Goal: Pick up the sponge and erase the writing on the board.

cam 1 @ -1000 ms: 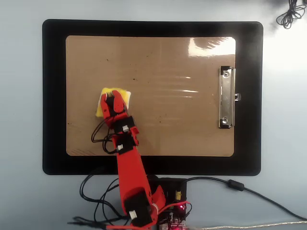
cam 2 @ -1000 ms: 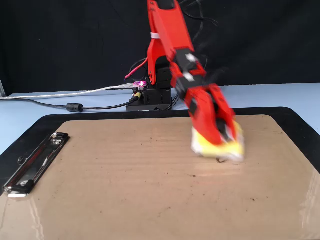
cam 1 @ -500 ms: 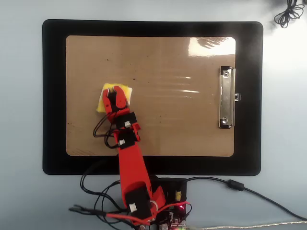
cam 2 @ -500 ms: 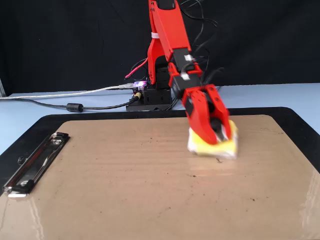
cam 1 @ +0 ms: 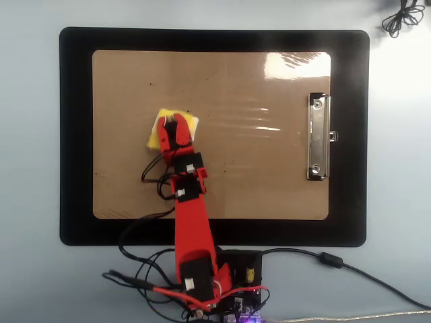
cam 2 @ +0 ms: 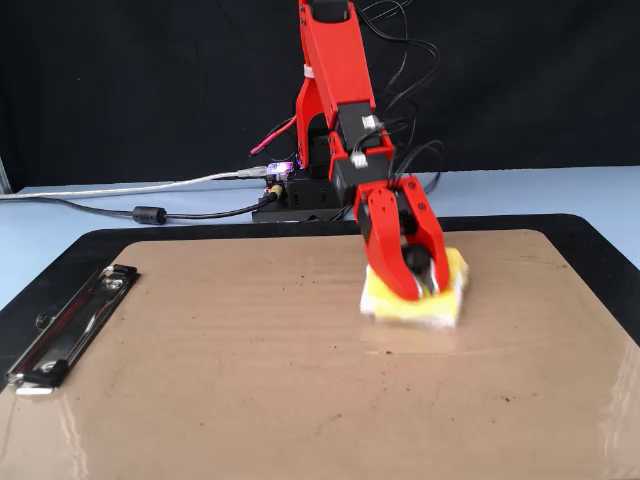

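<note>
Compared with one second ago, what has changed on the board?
The claw, shut on the sponge, slid it across the board: toward the clip and the far edge in the overhead view, leftward in the fixed view. A dark mark beside the sponge earlier no longer shows. Board and clip stayed put.

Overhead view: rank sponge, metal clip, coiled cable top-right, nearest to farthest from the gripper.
1. The sponge: directly under the gripper, in its jaws, on the board's left half.
2. The metal clip: at the board's right edge.
3. The coiled cable: off the black mat, in the top-right corner.
</note>
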`<action>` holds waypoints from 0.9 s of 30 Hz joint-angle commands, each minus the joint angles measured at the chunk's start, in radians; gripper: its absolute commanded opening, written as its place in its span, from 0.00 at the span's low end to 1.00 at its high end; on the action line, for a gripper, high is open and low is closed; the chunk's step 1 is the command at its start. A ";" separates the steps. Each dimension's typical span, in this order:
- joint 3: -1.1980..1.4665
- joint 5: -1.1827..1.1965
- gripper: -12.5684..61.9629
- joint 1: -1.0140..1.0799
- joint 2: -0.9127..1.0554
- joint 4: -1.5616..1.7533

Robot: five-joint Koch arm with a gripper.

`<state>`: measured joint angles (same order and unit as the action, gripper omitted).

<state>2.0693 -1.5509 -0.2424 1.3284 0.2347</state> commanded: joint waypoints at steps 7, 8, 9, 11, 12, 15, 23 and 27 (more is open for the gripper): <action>0.216 0.029 0.06 -0.012 0.143 -0.003; 0.311 0.032 0.06 -0.015 0.245 -0.003; 0.399 0.034 0.06 -0.014 0.336 -0.005; 0.465 0.038 0.06 -0.014 0.440 -0.005; 0.434 0.038 0.06 -0.012 0.408 -0.005; 0.183 0.040 0.06 0.005 0.146 -0.002; 0.008 -0.091 0.06 -0.232 -0.008 -0.009; 0.172 -0.321 0.06 -0.512 0.179 -0.044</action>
<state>2.2442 -1.7487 -0.6535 1.4481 0.2194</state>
